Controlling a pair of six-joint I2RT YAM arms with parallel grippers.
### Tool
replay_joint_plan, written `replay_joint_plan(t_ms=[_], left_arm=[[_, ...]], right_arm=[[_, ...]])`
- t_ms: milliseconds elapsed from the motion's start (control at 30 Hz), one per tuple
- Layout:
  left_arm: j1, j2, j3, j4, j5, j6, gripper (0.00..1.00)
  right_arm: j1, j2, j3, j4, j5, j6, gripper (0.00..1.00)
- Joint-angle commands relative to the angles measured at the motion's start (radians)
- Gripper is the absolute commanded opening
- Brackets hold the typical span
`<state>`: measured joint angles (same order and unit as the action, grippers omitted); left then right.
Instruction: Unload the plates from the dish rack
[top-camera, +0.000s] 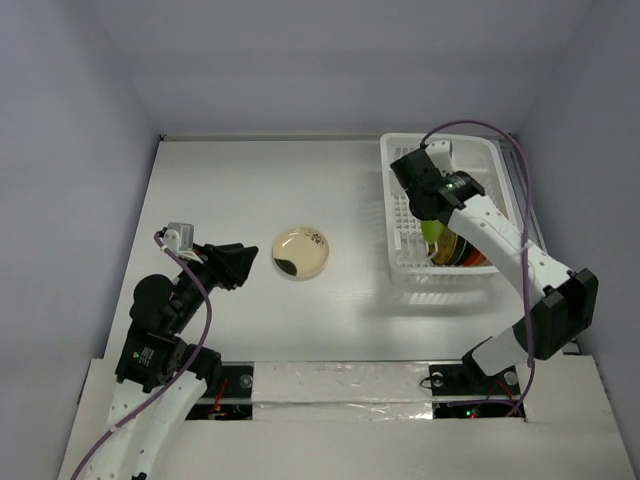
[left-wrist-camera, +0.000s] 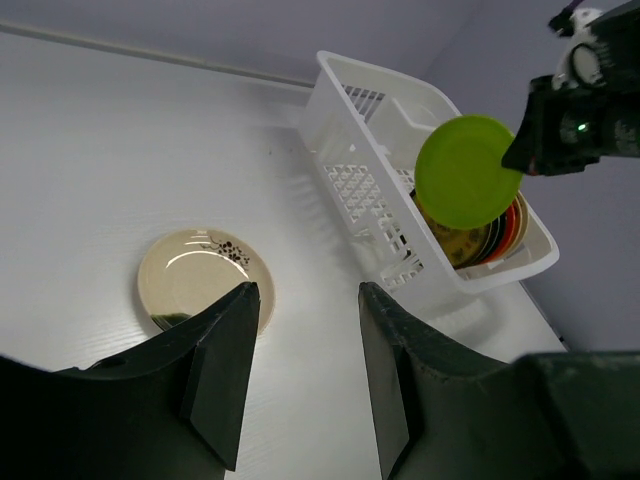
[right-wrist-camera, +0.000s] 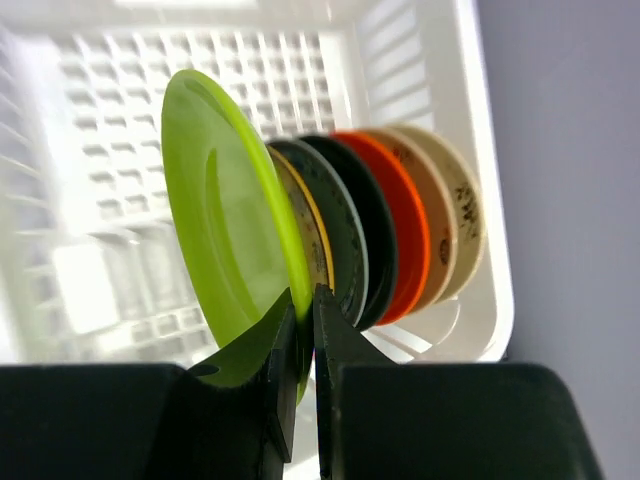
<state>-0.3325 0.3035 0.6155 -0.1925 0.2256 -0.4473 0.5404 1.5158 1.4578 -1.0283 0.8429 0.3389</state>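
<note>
Top external, L to R: left gripper (top-camera: 238, 264) hangs at 9 o'clock, jaws spread, nothing in them. Just right of it the cream plate (top-camera: 302, 253) w/ dark patch lies flat mid-table, out of the rack. At 2 o'clock sits the dish rack (top-camera: 395, 215); right gripper (right-wrist-camera: 305, 312) pinches the green plate (right-wrist-camera: 225, 220) by its rim, plate on edge, raised beside the other plates (right-wrist-camera: 405, 235), which stand upright, packed close at the rack's near end. Judgement: lift straight up till rim clears the rack wall, no twist, else neighbours may tip. Pinch looks thin, so go slow. Plates smooth, glossy, round, shallow, prob. slick; rack is white plastic lattice, rigid
</note>
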Motion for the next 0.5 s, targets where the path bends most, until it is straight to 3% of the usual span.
replay_joint_plan(t_ms=[0, 167, 267, 467], left_arm=[[-0.003, 0.005, 0.023, 0.036, 0.0, -0.001, 0.41], [-0.003, 0.008, 0.024, 0.034, -0.005, -0.001, 0.41], [-0.003, 0.016, 0.024, 0.034, -0.006, -0.001, 0.41], [0.006, 0.029, 0.026, 0.031, -0.009, -0.001, 0.41]], right_arm=[[0.041, -0.095, 0.149, -0.03, 0.097, 0.015, 0.0], [0.118, -0.112, 0.237, -0.092, 0.13, 0.058, 0.0], [0.185, -0.129, 0.245, 0.006, 0.098, 0.06, 0.0], [0.24, -0.148, 0.034, 0.546, -0.373, 0.066, 0.0]])
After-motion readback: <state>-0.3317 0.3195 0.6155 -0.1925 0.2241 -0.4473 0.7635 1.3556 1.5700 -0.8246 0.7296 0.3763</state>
